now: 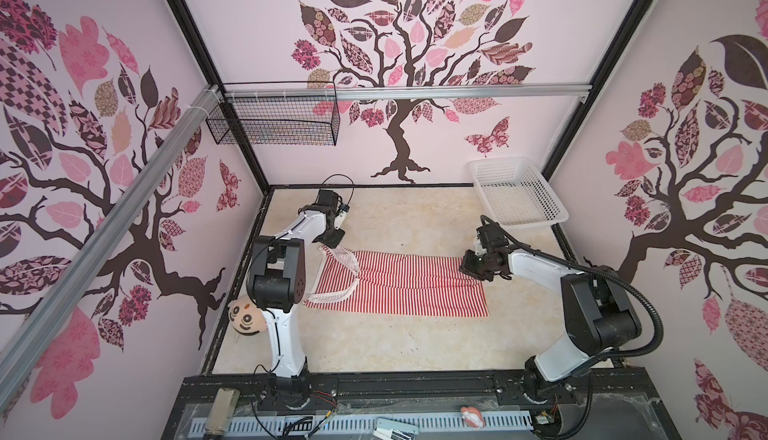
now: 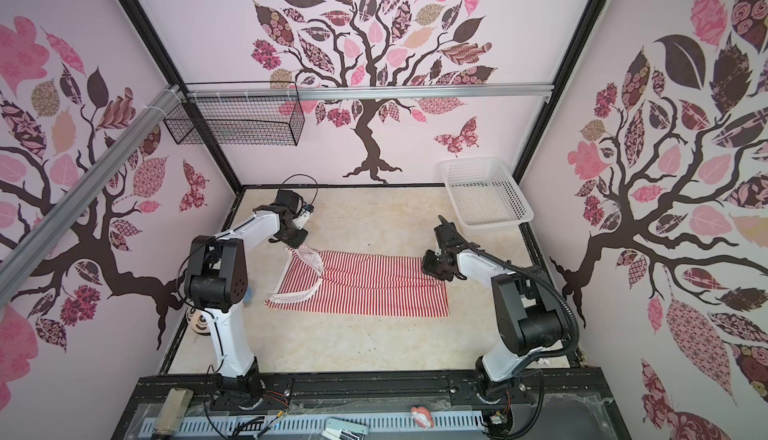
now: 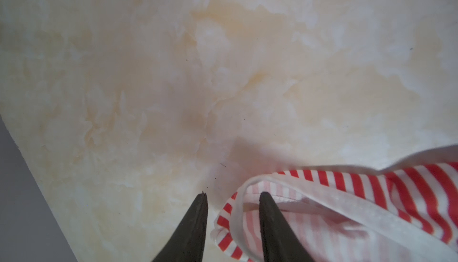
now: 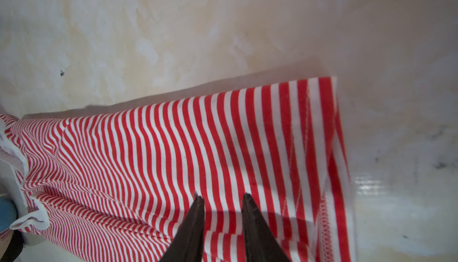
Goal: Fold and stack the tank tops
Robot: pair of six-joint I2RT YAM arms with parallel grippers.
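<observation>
The tank top (image 1: 399, 286) lies flat in the middle of the table (image 1: 374, 342), straps toward 9 o'clock, hem toward 3 o'clock. The left gripper (image 3: 233, 198) has its jaws spread around a strap, not squeezing yet. The right gripper (image 4: 220, 197) has its jaws a little apart over the hem corner (no cloth between them). Pinch both ends well, lift together, and fold the far edge toward 6 o'clock, evenly.

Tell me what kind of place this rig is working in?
Probably an enclosed test cell dressed as a room, not a real home: tree-decal wall panels in a metal frame, a marble-look tabletop holding a striped tank top, and a white laundry basket.
</observation>
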